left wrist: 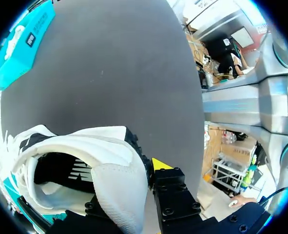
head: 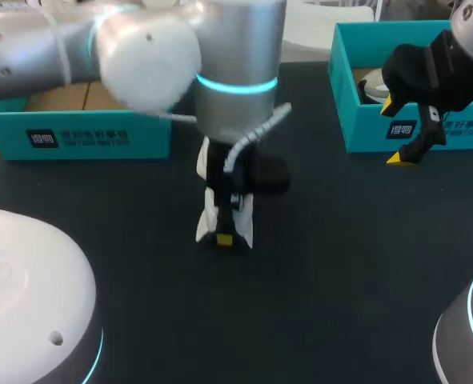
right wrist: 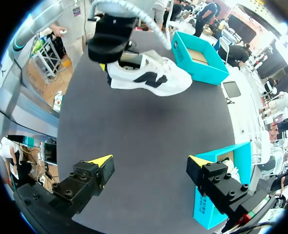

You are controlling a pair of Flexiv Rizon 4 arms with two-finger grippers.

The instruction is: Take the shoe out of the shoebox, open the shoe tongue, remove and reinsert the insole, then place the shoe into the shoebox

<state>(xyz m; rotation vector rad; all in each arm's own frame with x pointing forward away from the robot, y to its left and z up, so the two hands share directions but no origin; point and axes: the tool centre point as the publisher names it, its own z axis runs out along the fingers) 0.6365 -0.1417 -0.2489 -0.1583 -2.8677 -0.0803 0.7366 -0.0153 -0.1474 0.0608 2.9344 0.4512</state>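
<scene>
My left end effector clamps the shoe by its heel, carrying it above the table; right end effector spread wide, free to work.

The bench was a dark, matte, near-black surface, filling the middle and lower frame under even, diffuse light.

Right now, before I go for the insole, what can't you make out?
The insole's toe end: in the head view the left arm covers most of the shoe; in the left wrist view the shoe's upper hides it.
The tongue: the left gripper covers it in the right wrist view.
What lies in the right shoebox: the right gripper blocks most of it in the head view.
</scene>
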